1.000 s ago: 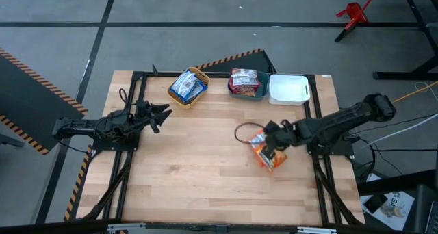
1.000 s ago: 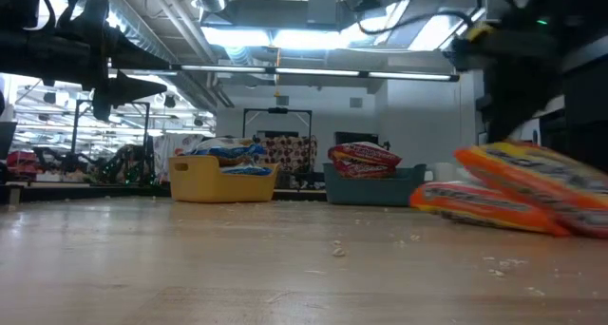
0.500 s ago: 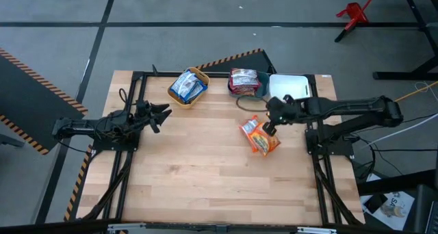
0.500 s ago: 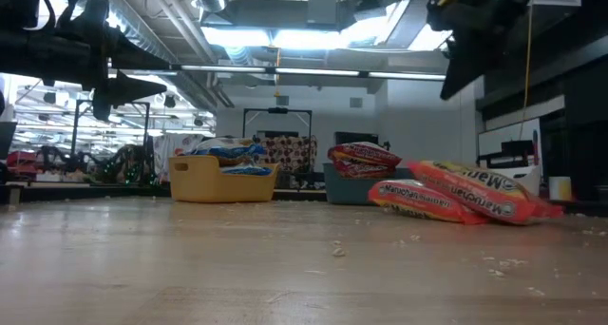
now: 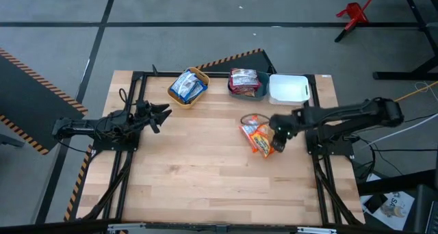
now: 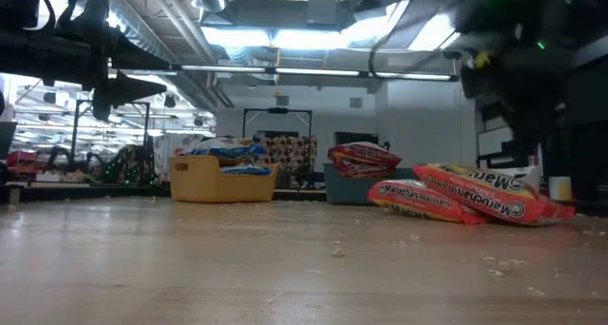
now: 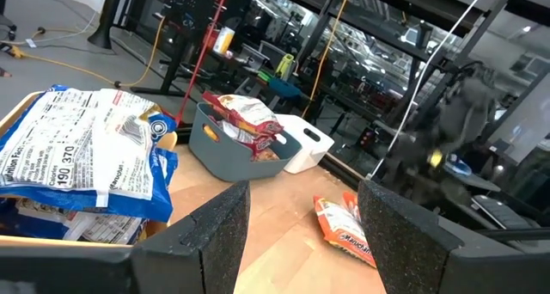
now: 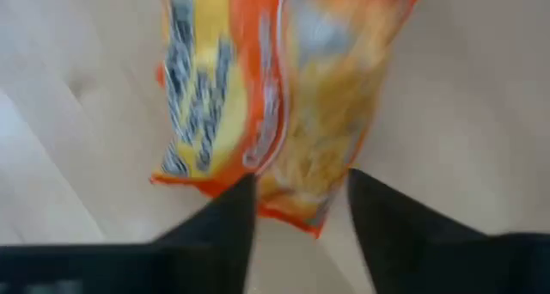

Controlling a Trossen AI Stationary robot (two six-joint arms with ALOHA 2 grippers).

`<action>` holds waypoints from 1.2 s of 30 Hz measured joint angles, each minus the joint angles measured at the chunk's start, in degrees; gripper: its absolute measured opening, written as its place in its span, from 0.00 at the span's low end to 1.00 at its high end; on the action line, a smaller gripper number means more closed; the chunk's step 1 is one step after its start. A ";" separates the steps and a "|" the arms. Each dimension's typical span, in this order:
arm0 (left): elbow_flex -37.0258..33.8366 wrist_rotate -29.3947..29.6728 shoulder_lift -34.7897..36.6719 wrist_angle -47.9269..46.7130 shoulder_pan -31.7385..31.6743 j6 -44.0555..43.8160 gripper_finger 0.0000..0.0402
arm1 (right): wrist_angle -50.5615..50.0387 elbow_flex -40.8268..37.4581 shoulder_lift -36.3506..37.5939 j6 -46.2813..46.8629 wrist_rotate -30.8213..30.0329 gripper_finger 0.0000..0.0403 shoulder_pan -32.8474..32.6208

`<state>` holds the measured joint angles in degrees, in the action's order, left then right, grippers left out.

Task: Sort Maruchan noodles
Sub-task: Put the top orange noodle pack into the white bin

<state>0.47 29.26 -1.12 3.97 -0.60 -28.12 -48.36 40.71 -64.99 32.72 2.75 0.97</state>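
Orange noodle packets lying loose, at nine o'clock of the right gripper. Fingers spread, empty. Best to drop squarely over one packet before closing.

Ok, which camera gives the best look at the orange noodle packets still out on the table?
The low view: the orange packets lie side-on, overlapping, labels readable. The high view shows their spot on the table beside the right tool, but small. The right wrist view shows them close but blurred. The left wrist view catches one far off.
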 joint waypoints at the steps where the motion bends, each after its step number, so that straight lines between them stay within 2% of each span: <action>1: 0.00 0.00 0.01 0.00 0.00 0.04 0.53 | 1.80 -2.17 0.00 1.25 0.47 0.48 -0.98; 5: 0.00 0.02 0.01 0.00 0.00 0.20 0.53 | 10.60 -9.41 -0.04 6.75 1.13 0.68 -4.54; 8: 0.00 0.07 0.00 0.00 -0.01 0.22 0.53 | 16.03 -12.66 -0.14 8.62 -0.73 0.78 -6.59; 12: 0.00 0.24 0.00 0.00 0.00 0.22 0.53 | 18.95 -14.37 -1.23 8.83 -5.07 0.84 -7.38; 17: 0.00 0.45 0.00 0.00 0.00 0.20 0.53 | 18.66 -14.35 -3.68 8.24 -8.50 0.83 -7.36; 21: 0.00 1.26 0.00 0.02 0.00 0.17 0.53 | 19.07 -14.23 -6.13 9.33 -9.76 0.74 -7.36; 30: 0.00 1.65 0.01 0.06 -0.02 -0.27 0.53 | 18.45 -14.20 -7.65 12.44 -10.14 0.29 -7.32; 36: 0.00 1.64 0.00 0.07 -0.01 -0.31 0.53 | 17.81 -12.64 -7.76 13.44 -8.97 0.07 -7.32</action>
<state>0.47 30.89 -1.12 4.03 -0.62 -28.42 -30.55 28.08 -72.76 46.16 -6.22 -6.35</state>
